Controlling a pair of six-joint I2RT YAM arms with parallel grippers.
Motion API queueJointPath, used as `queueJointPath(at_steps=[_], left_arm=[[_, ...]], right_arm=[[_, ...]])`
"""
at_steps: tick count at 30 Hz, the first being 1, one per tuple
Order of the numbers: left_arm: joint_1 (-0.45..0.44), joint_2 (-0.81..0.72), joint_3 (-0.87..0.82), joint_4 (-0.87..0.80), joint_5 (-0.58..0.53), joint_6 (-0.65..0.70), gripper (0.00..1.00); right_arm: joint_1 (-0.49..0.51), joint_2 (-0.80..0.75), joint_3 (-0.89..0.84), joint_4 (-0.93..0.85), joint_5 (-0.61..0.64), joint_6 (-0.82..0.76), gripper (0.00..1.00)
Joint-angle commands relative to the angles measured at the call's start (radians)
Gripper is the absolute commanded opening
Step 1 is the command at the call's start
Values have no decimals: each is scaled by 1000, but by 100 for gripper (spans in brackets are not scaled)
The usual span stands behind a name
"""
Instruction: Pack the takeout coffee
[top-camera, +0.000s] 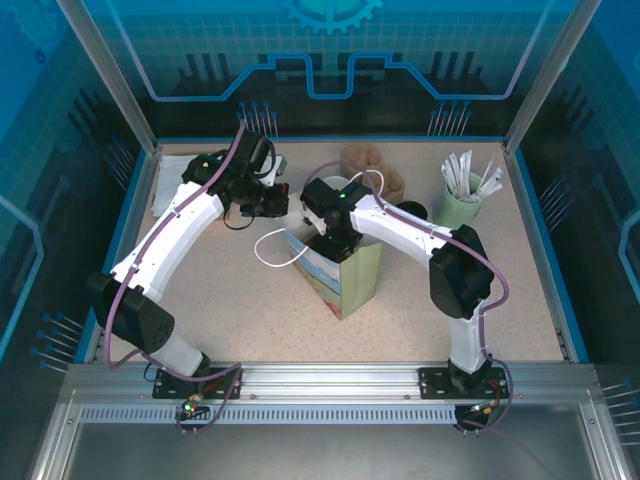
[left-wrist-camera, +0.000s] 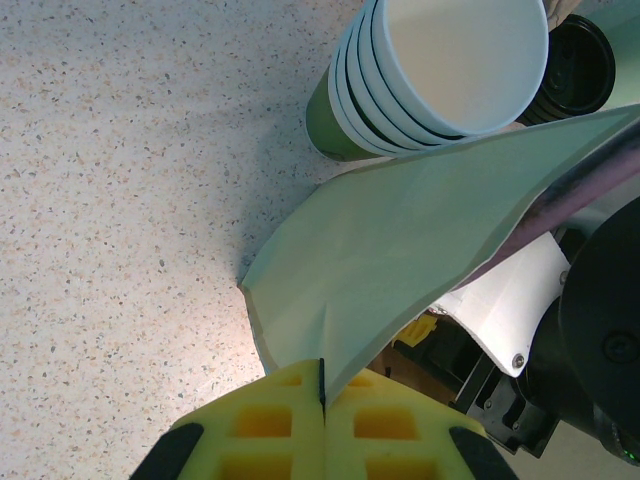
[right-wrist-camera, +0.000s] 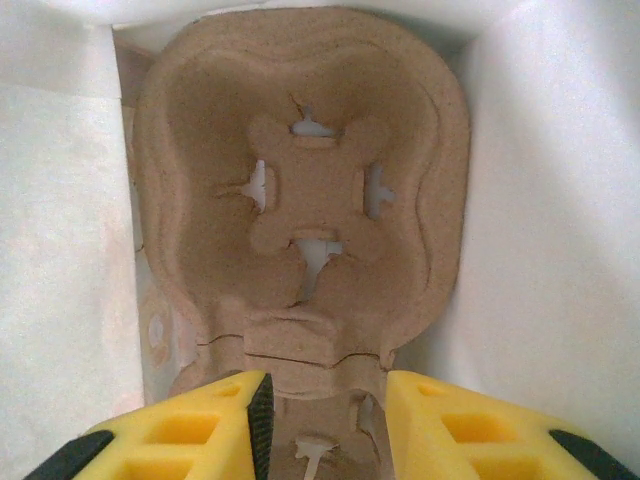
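We read no txt, nos. or brand names anywhere. Closest thing to a sign is a blue gear emblem (top-camera: 335, 12) w/ a line pattern on the back panel (top-camera: 200, 60), and it has no letters.

I see the bag (top-camera: 352, 275) midway on the counter (top-camera: 230, 320), cup carrier (right-wrist-camera: 300, 130) inside it; cup stack (left-wrist-camera: 440, 70) behind it; stick cup (top-camera: 461, 208) rear right.
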Motion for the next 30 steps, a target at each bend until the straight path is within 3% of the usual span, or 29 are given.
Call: queueJointPath(at_steps=[1,30], left_arm=[[-7,-3,10,-41,15,-6,2],[-9,-2,3,-35,15,-14,2]], right_arm=[[-15,16,2,5,-13,-12,37],[-29,37,-12,17,-30,-22,37]])
